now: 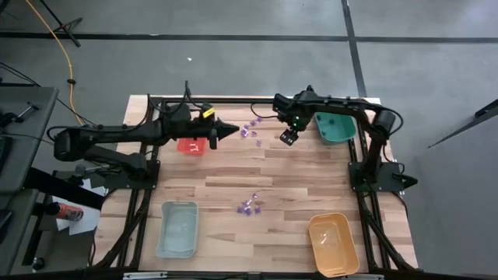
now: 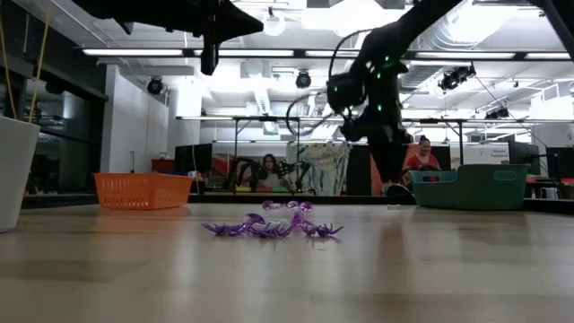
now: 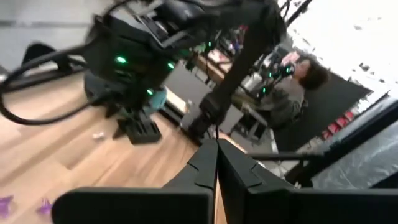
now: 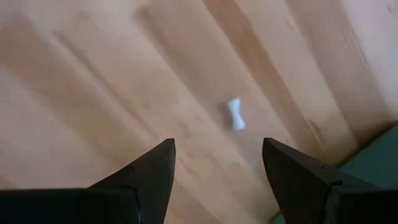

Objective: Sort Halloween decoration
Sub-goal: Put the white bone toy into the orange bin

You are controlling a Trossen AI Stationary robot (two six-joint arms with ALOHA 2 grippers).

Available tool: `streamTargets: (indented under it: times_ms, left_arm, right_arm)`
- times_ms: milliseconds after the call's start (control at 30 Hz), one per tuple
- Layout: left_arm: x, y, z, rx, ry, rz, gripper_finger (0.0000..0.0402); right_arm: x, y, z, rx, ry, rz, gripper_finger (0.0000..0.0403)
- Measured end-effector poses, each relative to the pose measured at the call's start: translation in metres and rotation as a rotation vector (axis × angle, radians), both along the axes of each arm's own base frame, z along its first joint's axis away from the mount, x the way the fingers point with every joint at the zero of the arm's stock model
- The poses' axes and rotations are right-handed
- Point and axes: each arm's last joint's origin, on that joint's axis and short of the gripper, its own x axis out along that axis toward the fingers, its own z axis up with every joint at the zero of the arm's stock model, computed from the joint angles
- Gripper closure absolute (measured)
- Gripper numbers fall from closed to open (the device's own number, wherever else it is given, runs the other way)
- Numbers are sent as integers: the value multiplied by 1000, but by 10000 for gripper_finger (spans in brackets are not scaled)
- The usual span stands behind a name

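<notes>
While the right gripper [image 4: 217, 155] is hanging over the table [image 1: 296, 179] near its far edge, its jaws are standing spread, and a small whitish bone-shaped piece [image 4: 234, 114] is lying flat on the wood just ahead of the gap between them, touching neither. In the right wrist view its long axis is running from about 11 to 5 o'clock, nearly along the planks. Only that view is showing the piece clearly; from above, the right gripper [image 1: 289, 136] is covering the spot, at 9 o'clock of the green tray [image 1: 336, 128].

From above, one purple cluster [image 1: 250, 129] is lying between the two grippers, and a second cluster [image 1: 249, 207] is sitting mid-table toward the near edge, between the pale blue tray [image 1: 177, 228] and the orange tray [image 1: 334, 243]. The low view is showing this near cluster [image 2: 273, 222] as a tangle of curled purple legs, which the high view cannot resolve.

The left gripper [image 1: 228, 131] is hovering by the red tray [image 1: 191, 146], pointing toward 3 o'clock, and the left wrist view is showing its jaws pressed together, holding nothing.
</notes>
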Motion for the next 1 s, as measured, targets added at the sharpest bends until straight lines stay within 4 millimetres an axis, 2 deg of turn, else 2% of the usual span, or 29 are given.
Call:
streamTargets:
  times_ms: [533, 700, 833, 1000]
  left_arm:
    - [1, -6, -4, -1, 42, 2, 402]
    - [1, -6, -4, -6, 41, 3, 402]
    - [1, -5, -4, -5, 41, 7, 402]
    - [1, -5, -4, -5, 41, 12, 402]
  right_arm:
    - [8, -13, -47, 0, 115, -12, 167]
    - [9, -14, -50, -17, 133, 4, 175]
    - [9, -14, -50, -11, 133, 23, 225]
    - [9, -14, -51, -11, 138, 20, 320]
